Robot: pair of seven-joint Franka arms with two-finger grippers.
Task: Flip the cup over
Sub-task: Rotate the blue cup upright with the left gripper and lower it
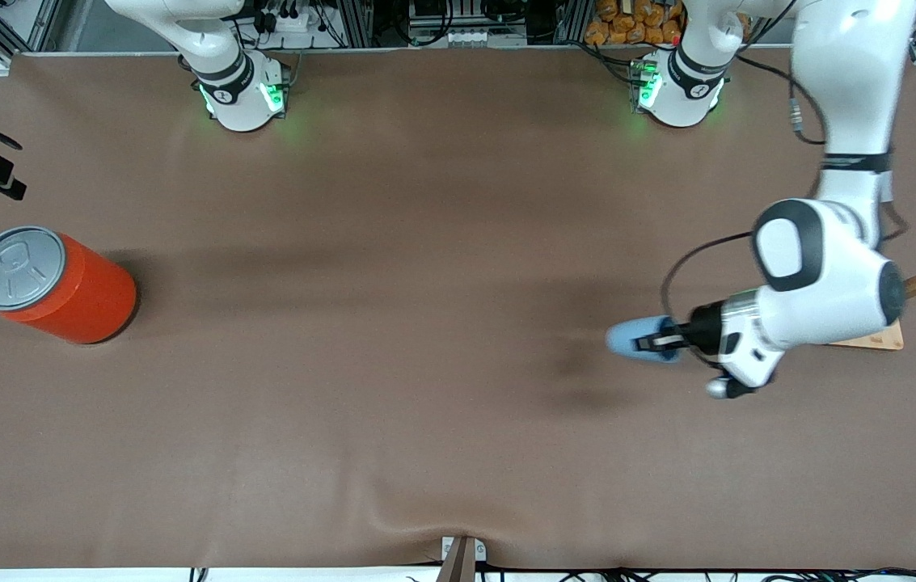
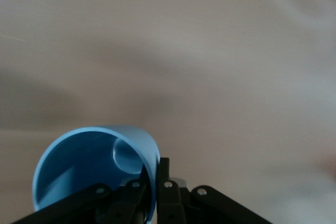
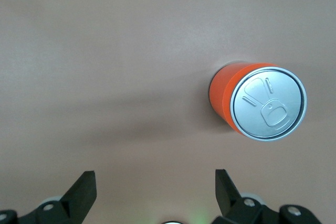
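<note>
One small light-blue matte tapered cup (image 1: 632, 337) pinched at its rim by our left gripper (image 1: 662, 339) | we move fast, mouth clear of table | right gripper (image 3: 155, 190) spread wide, waiting.

We see a brown, faintly wrinkled counter (image 1: 425, 283) under soft shadows; along its top edge run aluminium framing (image 1: 360, 24), cables and orange packets (image 1: 635, 20).
</note>
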